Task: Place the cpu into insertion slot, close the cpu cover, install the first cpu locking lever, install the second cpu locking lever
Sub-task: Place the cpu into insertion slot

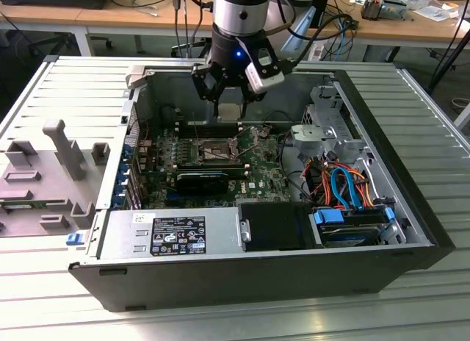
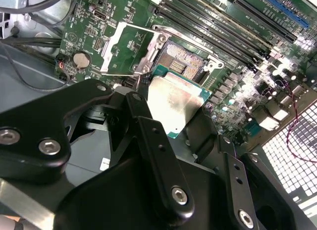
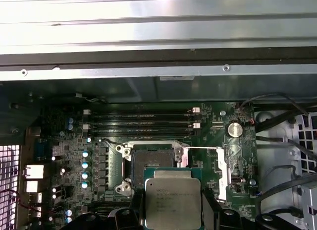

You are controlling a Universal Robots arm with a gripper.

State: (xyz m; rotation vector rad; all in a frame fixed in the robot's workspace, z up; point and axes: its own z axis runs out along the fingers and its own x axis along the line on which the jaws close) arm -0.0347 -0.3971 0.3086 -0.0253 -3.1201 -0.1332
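Gripper (image 1: 230, 104) clamps the cpu (image 2: 176, 103), hovering just above the uncovered insertion slot (image 3: 151, 158) on the green board (image 1: 258, 172) inside the open computer case (image 1: 220, 275).

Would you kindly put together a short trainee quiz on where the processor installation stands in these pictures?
1. True or false: the small square silver-topped chip already sits in the dark-rimmed square socket.
2. The thin silvery metal cover frame is: A) shut over the socket; B) swung open off the socket; C) gripped by the jaws.
3. What do the jaws hold?
Key: 1 false, the socket lies bare; 2 B; 3 the chip.
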